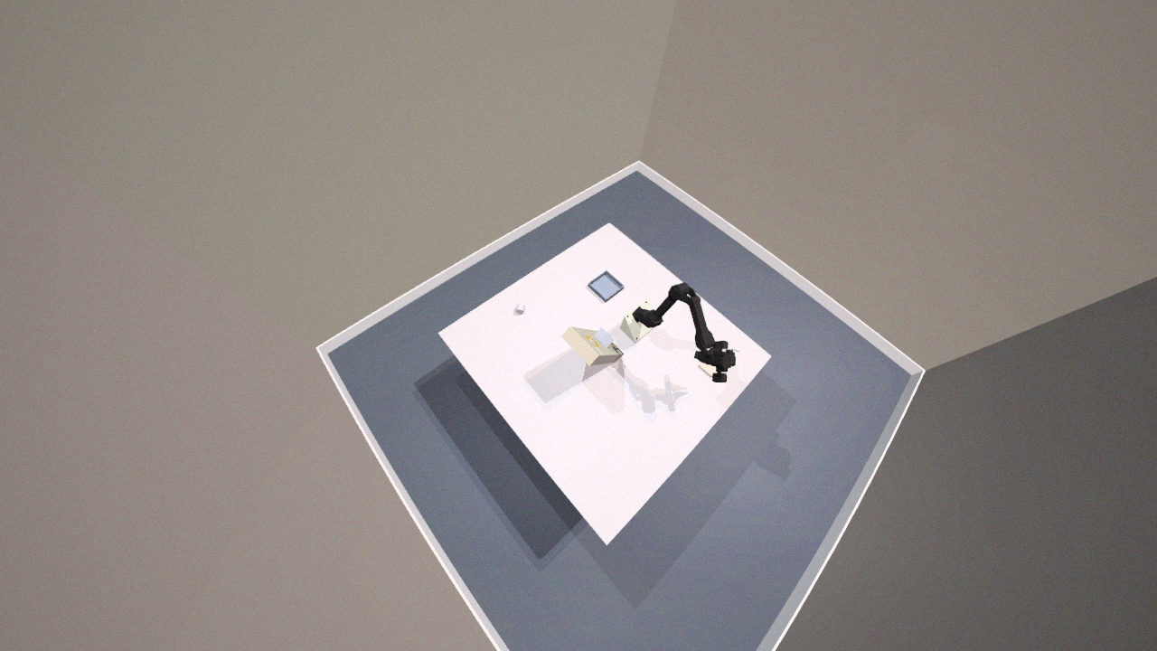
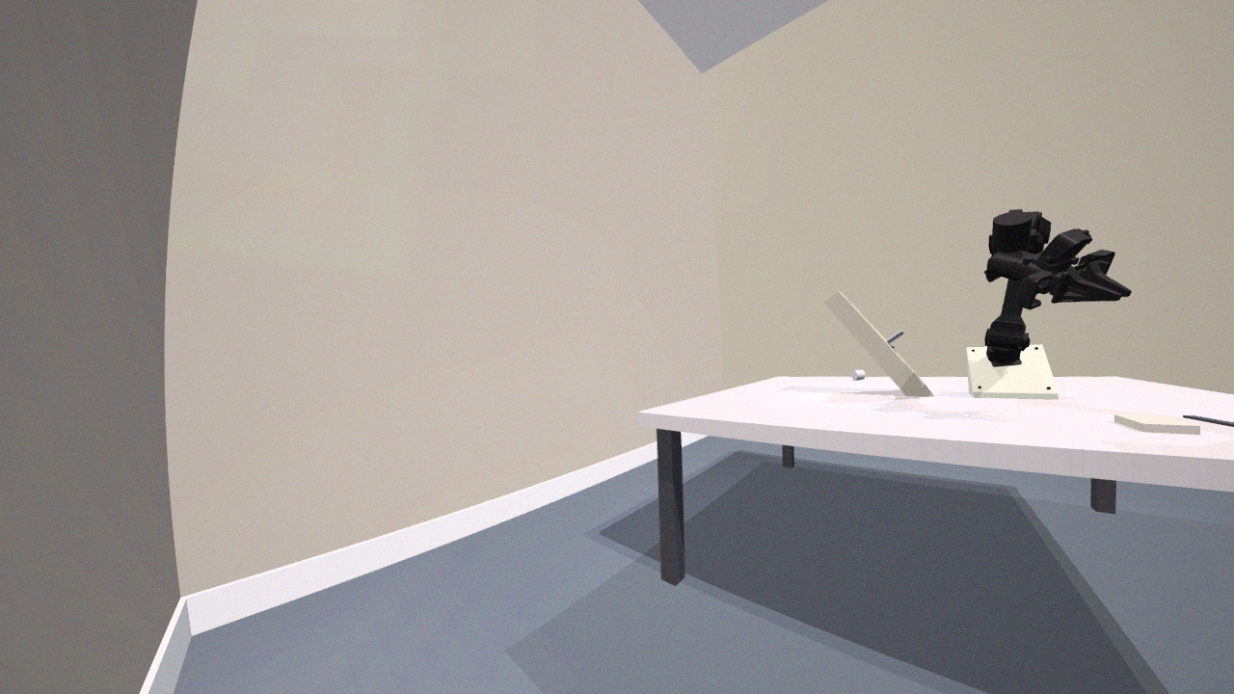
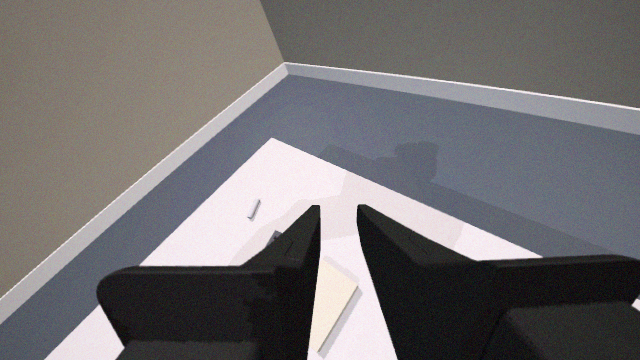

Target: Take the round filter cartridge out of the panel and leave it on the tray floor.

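Observation:
My gripper (image 2: 1123, 291) (image 3: 338, 213) is partly open, with nothing between its fingers. It hangs above the table's right part, pointing down at a slant, away from the service panel. The cream service panel (image 1: 576, 335) (image 2: 871, 340) stands tilted near the robot's base. A small yellow patch and a pale blue plate show at its face in the top view. The round cartridge and its slots cannot be made out. The blue tray (image 1: 606, 287) lies behind the panel towards the table's far corner; nothing shows in it.
A small white cylinder (image 1: 520, 308) (image 2: 858, 375) lies beyond the panel. Below the gripper is a flat cream block (image 2: 1156, 423) (image 3: 336, 297). A dark bar (image 2: 1208, 420) lies beside it, mostly hidden by a finger in the wrist view. A small white rod (image 3: 254, 209) lies near the table corner.

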{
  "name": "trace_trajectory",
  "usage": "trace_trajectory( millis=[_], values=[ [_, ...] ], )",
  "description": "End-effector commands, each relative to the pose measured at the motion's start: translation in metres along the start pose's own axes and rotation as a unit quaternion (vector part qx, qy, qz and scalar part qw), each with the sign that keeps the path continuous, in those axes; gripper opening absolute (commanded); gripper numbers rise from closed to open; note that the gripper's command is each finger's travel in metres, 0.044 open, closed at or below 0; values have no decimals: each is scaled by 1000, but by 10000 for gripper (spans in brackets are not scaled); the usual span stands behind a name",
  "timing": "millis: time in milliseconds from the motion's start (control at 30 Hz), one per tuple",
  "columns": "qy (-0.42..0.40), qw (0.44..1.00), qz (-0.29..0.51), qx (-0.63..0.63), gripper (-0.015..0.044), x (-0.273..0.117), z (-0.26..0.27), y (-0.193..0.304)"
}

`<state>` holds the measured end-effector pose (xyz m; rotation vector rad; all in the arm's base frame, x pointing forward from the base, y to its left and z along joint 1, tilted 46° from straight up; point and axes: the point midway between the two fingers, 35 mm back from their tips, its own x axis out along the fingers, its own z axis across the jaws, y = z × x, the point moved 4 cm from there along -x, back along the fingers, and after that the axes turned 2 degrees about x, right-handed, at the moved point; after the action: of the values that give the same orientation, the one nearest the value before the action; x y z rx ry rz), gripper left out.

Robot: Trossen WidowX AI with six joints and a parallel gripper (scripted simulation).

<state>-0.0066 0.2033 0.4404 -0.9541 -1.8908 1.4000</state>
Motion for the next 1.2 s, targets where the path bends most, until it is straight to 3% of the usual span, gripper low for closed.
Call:
trace_trajectory(
  millis=[0,267,633,900,1167],
  values=[
    [54,998,31,22,91,-9,-26,21],
    [197,973,92,80,91,-59,-85,66],
    [422,876,144,184,91,-190,-130,127],
    [576,763,140,259,91,-303,-108,158],
    [702,630,109,315,91,-401,-36,182]
  ],
)
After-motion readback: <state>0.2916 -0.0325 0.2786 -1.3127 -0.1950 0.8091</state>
